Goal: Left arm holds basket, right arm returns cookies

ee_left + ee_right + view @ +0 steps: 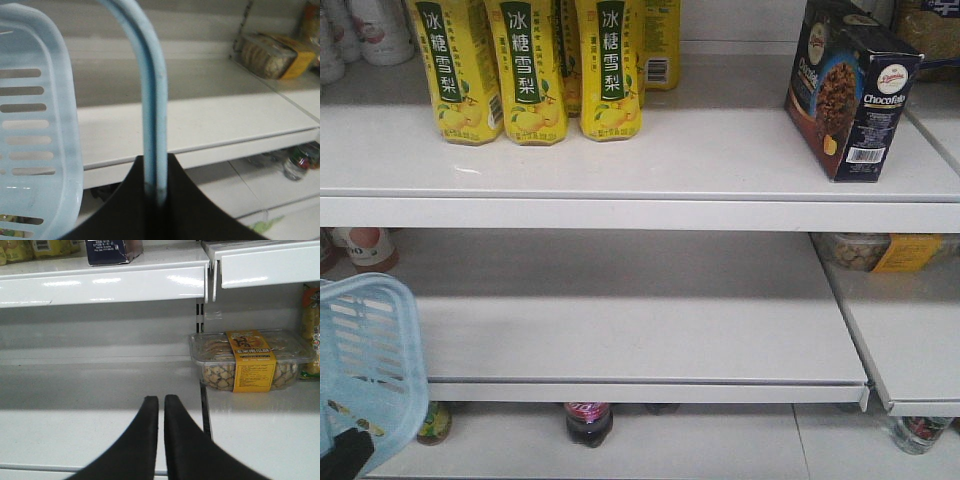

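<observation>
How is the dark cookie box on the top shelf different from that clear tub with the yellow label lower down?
The cookies come in an opaque navy cardboard box standing upright on the upper shelf; the clear tub is see-through plastic, lying flat on the lower shelf. The box pictures a chocolate-chip cookie, while the tub shows its pale biscuits directly, wrapped by a yellow band. Both sit toward the right side, untouched by any gripper.

basket (370, 350): light blue, slotted sides | cookies (850, 92): dark navy box, white lettering, brown chocolate-chip cookie picture | bottles (530, 70): yellow, dark green labels | shelves (650, 160): white | clear tray (250, 360): yellow band
</observation>
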Tool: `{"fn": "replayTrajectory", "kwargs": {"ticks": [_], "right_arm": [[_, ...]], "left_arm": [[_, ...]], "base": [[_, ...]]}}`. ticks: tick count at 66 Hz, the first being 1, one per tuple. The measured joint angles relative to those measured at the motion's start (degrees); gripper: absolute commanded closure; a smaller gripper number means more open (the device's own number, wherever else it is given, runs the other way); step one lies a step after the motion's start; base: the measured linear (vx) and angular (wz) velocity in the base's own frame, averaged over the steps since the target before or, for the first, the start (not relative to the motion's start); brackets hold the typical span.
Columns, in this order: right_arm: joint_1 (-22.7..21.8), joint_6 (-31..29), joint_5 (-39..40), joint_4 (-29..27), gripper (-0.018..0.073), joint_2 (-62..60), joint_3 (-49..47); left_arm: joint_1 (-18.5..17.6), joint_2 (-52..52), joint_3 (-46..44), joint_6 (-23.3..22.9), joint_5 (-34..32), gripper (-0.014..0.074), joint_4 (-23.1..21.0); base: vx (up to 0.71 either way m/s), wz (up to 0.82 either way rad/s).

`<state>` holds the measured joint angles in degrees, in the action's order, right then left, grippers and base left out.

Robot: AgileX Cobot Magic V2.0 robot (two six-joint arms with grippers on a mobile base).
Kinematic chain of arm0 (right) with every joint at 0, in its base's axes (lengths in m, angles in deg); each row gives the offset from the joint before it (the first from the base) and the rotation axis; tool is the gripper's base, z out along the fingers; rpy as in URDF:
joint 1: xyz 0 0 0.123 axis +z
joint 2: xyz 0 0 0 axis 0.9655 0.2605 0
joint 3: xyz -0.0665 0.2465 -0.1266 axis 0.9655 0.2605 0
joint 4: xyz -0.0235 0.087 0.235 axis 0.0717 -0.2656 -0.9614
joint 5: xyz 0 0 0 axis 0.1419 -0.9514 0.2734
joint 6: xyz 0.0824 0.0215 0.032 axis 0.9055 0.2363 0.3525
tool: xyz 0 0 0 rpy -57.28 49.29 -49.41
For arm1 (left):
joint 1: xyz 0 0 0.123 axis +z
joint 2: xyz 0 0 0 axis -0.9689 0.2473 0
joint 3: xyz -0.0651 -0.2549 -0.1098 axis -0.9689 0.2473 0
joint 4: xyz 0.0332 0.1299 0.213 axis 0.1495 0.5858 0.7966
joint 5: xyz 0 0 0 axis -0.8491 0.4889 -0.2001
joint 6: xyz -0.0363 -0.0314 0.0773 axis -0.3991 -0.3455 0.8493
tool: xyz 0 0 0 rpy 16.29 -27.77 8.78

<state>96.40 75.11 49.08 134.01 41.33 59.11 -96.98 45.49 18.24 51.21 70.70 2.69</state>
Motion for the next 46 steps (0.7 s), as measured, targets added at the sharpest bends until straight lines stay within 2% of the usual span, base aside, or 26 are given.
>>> {"fn": "replayTrajectory", "kwargs": {"ticks": [8,22,29,46], "right_arm": [[0.0,0.0,0.0,0.0,0.0566,0.0,0.0],[0.0,0.0,0.0,0.0,0.0566,0.0,0.0],[0.0,0.0,0.0,0.0,0.0566,0.0,0.0],[0.0,0.0,0.0,0.0,0.0566,0.0,0.0]], "left_arm": [[4.4,-5.2,0.9,-4.0,0.1,0.0599,6.2],[9.9,-10.8,1.0,-4.4,0.3,0.0599,16.6],[12.1,-12.6,1.0,-4.5,0.3,0.0599,18.1],[16.3,-15.4,1.0,-4.6,4.1,0.0599,18.5]], "base": [[0.0,0.0],[0.0,0.0],[0.0,0.0],[0.0,0.0]]}}
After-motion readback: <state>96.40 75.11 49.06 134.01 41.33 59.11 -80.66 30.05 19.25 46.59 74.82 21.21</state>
